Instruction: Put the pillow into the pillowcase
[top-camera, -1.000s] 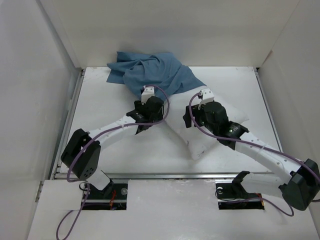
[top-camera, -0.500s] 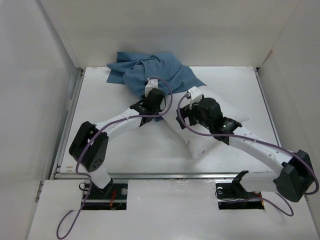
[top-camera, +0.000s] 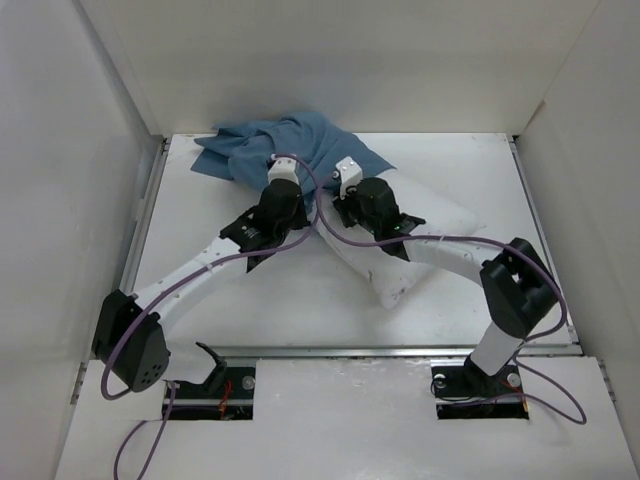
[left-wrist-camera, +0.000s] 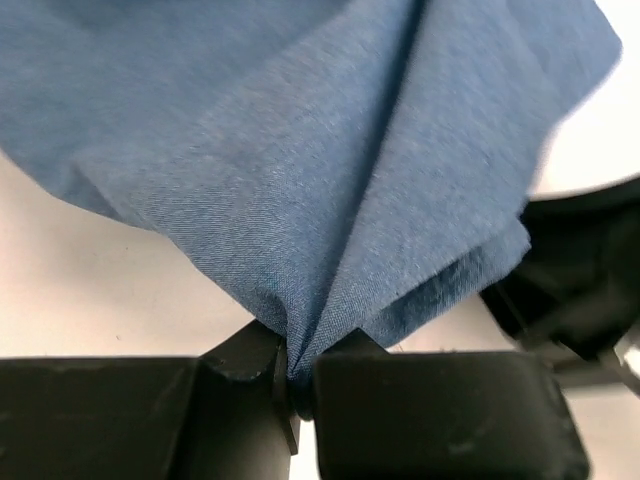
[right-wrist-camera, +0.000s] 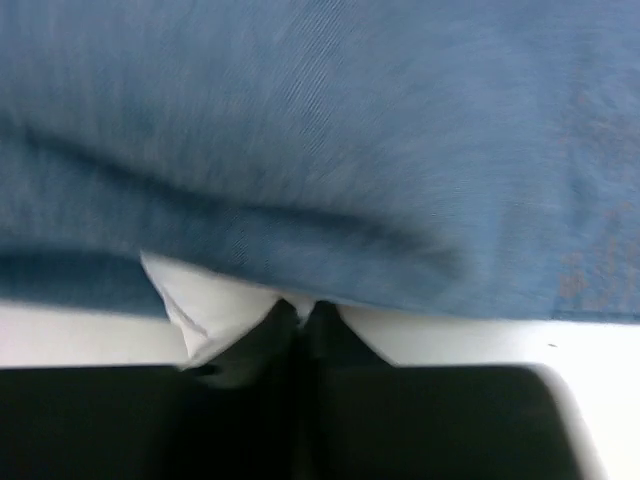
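The blue pillowcase (top-camera: 262, 150) lies bunched at the back of the table, left of centre. My left gripper (top-camera: 284, 172) is at its near edge, and in the left wrist view it (left-wrist-camera: 297, 378) is shut on a gathered fold of the pillowcase (left-wrist-camera: 300, 150). The white pillow (top-camera: 405, 280) lies slantwise under my right arm, its far end reaching the blue cloth. My right gripper (top-camera: 346, 178) is at that end. In the right wrist view it (right-wrist-camera: 303, 312) is shut on a pinch of the pillow (right-wrist-camera: 225, 300), just below the pillowcase (right-wrist-camera: 320, 130) edge.
White walls (top-camera: 60, 150) close in the table on the left, back and right. A metal rail (top-camera: 330, 350) runs along the near edge. Purple cables (top-camera: 330, 215) loop over both arms. My two wrists sit close side by side.
The right arm has swung back and to the left. The left gripper shut on the pillowcase and dragged it leftward. The right gripper shut on the pillow's far end.
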